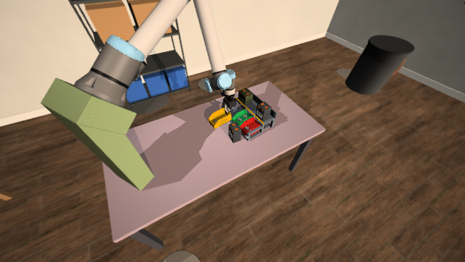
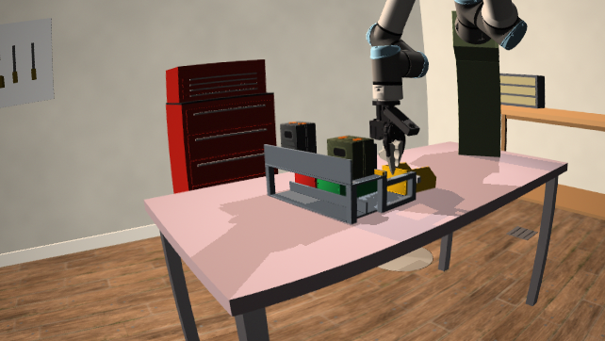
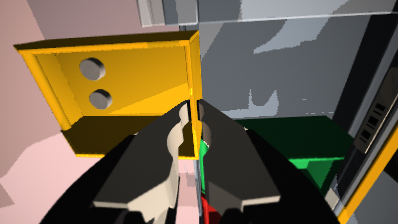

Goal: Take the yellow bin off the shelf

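On the left, the yellow bin [image 1: 216,120] [image 2: 397,185] [image 3: 145,90] is seen at the shelf's end, its two round parts [image 3: 92,69] [image 3: 100,99] lying loose inside; whether it is raised cannot be told. Next, its near wall is pinched in the narrowed tool [image 1: 228,108] [image 2: 395,170] [image 3: 194,104]. With one wall gripped, the far side could sag and the parts be sent sliding. To the right, the green bin [image 1: 237,118] [image 2: 330,186] [image 3: 287,131] and grey shelf [image 1: 255,133] [image 2: 308,165] [image 3: 280,55] could be snagged if the lift is skewed.
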